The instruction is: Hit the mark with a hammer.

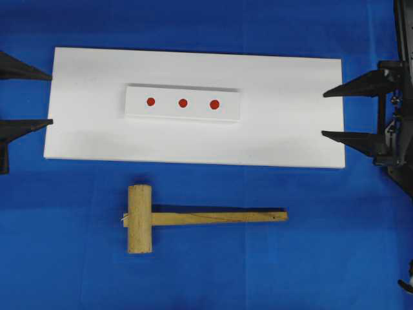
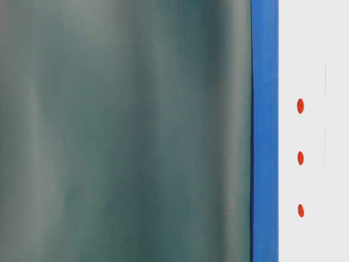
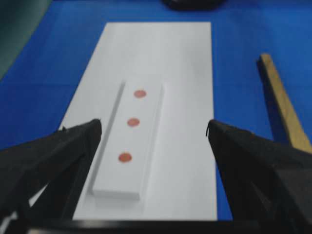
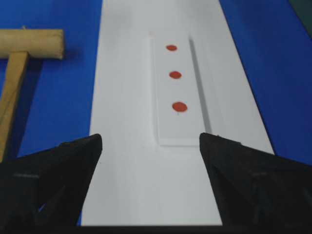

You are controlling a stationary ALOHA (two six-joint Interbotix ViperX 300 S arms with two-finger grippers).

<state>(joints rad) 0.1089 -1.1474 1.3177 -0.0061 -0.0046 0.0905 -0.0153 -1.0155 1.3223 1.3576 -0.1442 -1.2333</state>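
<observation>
The hammer (image 1: 193, 217), a light wooden mallet, lies on the blue cloth in front of the white board (image 1: 290, 135), head to the left and handle pointing right. Three red marks (image 1: 182, 103) sit in a row on a raised white strip (image 1: 226, 111) on the board. My left gripper (image 1: 51, 99) stands open at the board's left end, nothing between its fingers. At the right end my right gripper (image 1: 323, 114) is open too and empty. The left wrist view shows the marks (image 3: 133, 122) ahead and the handle (image 3: 282, 102) at right. The right wrist view shows the mallet head (image 4: 34, 44) at left.
Blue cloth (image 1: 322, 258) covers the table around the board. In the table-level view a blurred grey-green surface (image 2: 125, 131) fills most of the picture, with the marks (image 2: 300, 158) at its right edge.
</observation>
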